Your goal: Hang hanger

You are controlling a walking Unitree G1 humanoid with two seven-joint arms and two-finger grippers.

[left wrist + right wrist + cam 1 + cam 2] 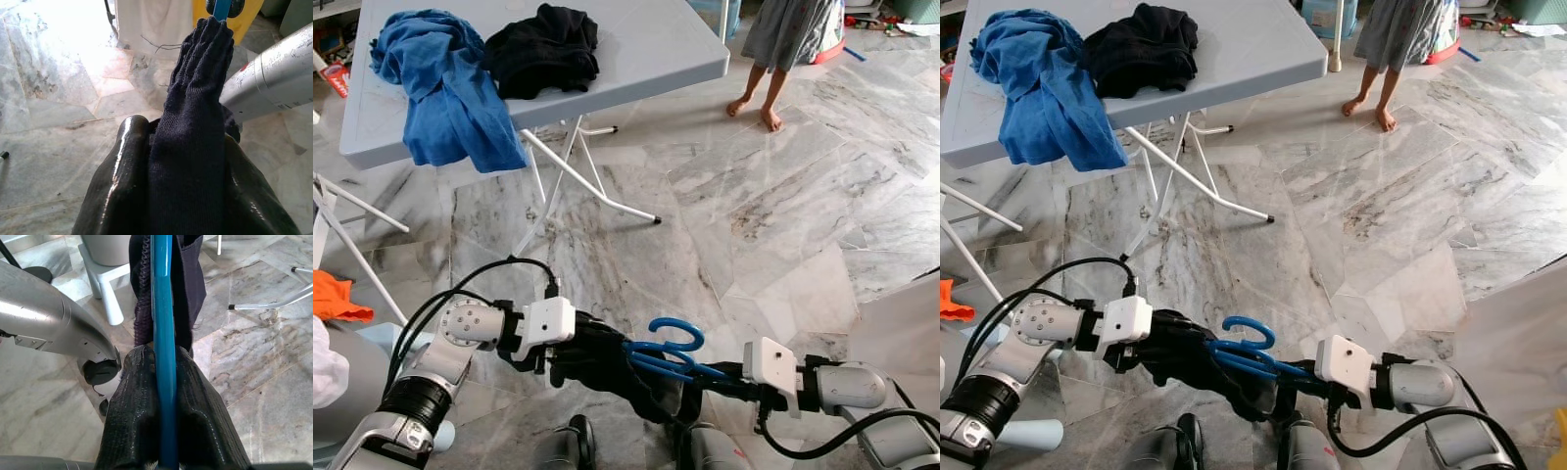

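Two silver arms reach toward each other low over the marble floor [783, 215]. The right gripper [164, 396] is clamped on the smooth blue hanger [671, 352], hook up between the arms. The left gripper [188, 166] pinches the dark knit garment [607, 367] bunched on it. Crumpled clothes lie on a grey folding table [646, 49].

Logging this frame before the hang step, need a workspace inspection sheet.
Surface: grey marble floor; grey folding table ahead.
Job's things: blue hanger carrying a dark garment, held between both grippers.
Clutter: blue shirt and black clothes on the table; orange cloth at left.
Grippers: left gripper shut on the dark garment; right gripper shut on the blue hanger.
Cables: black cable looping over the left arm.
Surroundings: a person's bare feet beyond the table.
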